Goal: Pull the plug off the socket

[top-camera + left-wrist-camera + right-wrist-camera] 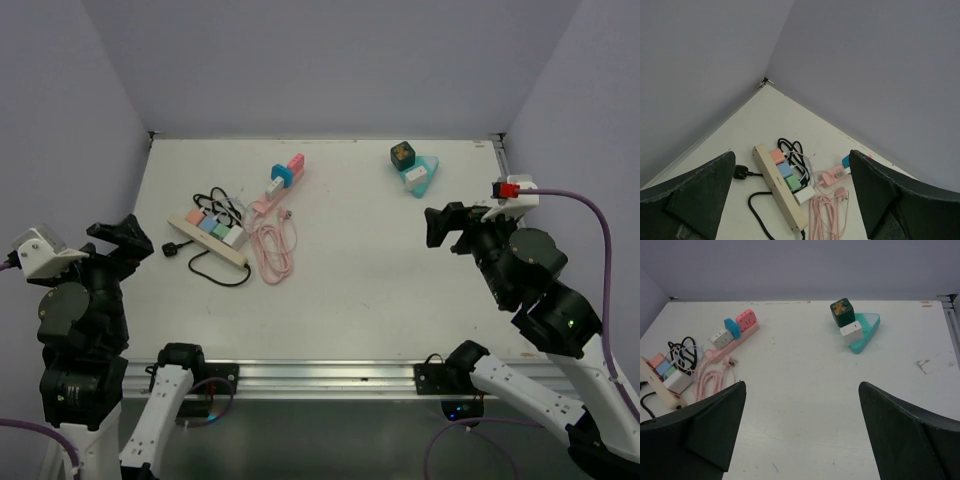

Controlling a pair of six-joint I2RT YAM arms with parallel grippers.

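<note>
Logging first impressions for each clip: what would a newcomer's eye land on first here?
The cluttered left side: a cream power strip carrying pastel plugs, beside a coiled pink cable. Far right sits a teal triangular socket bearing a green cube and a white plug. The left claw and right claw hang open at either side.

Three power strips (670, 397) (755, 329) (869, 325), nine inserted plugs (658, 360) (663, 368) (671, 372) (677, 381) (721, 338) (732, 327) (746, 319) (842, 312) (851, 332)

On the table (380, 270), a power strip (782, 205) lies at the left with plugs (786, 170) in it; a coiled cable (276, 250) lies just right of it, a smaller strip (280, 181) farther back. A wedge-shaped socket (426, 178) carrying two adapters (403, 153) sits far right
</note>
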